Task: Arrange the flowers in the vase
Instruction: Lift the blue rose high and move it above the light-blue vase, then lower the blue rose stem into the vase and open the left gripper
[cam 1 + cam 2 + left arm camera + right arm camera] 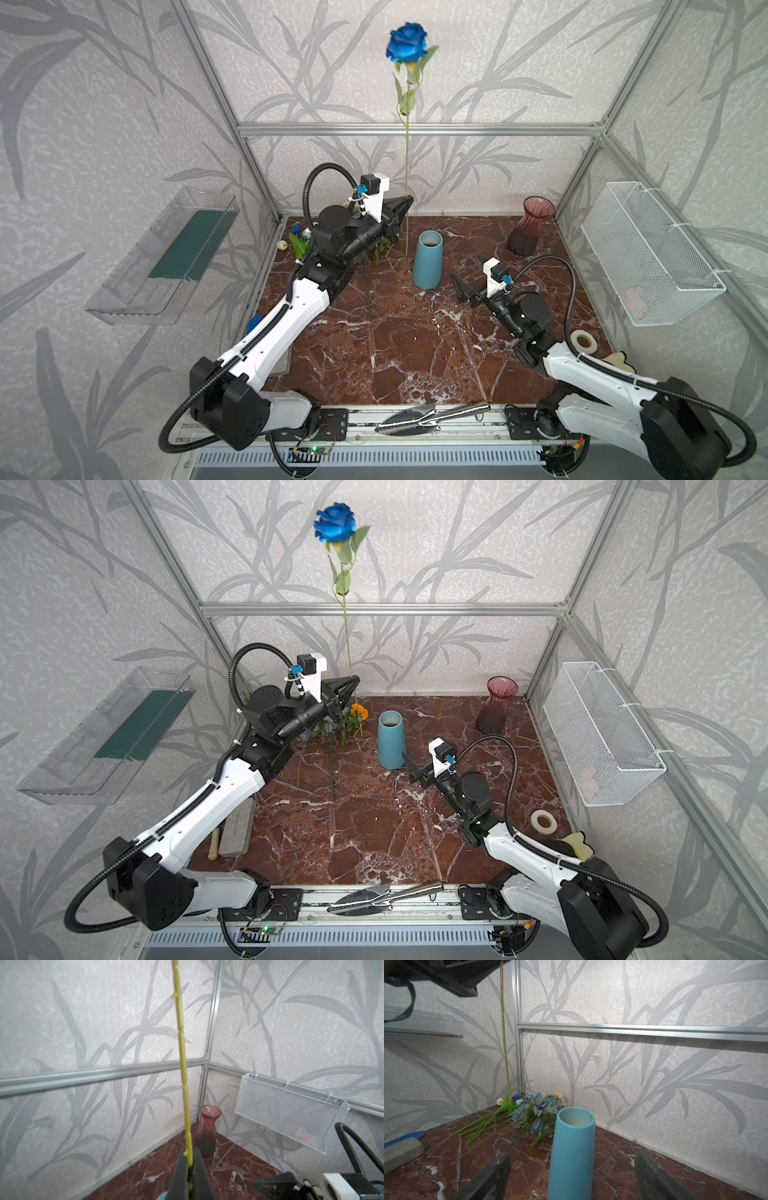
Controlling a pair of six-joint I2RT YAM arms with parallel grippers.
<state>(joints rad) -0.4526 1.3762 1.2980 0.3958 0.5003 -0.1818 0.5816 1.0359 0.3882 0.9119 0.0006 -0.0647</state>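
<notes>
1. While the left hand (409, 201) is clamped tight on the stem (182, 1064) of the dark blue rose (406, 41), the flower stands nearly upright. The bloom is far above the hand and a shorter length of stem hangs below it.
2. That lower end hangs just beside the blue vase (427, 270) and at or a little above its rim, so the rose is not yet in. I judge it needs carrying over the mouth, then lowering.
3. The right hand (457, 289) gapes wide and holds nothing. The vase stands just ahead of it, in line with the gap between its jaws, and I judge it is placed to steady the vase.
4. The rose looks light, with a thin, stiffish plastic stem that has small nubs along it. Held this low it is top-heavy, and the bloom may sway (the stem could also turn in the grip).
5. The remaining flowers (537, 1109) lie heaped on the tabletop (395, 353), beneath the left hand. They are best taken by the bare stems, since the fabric heads are soft and would crush.
6. The vase is tall, narrow and smooth, so a sideways knock from the stem could tip it.
</notes>
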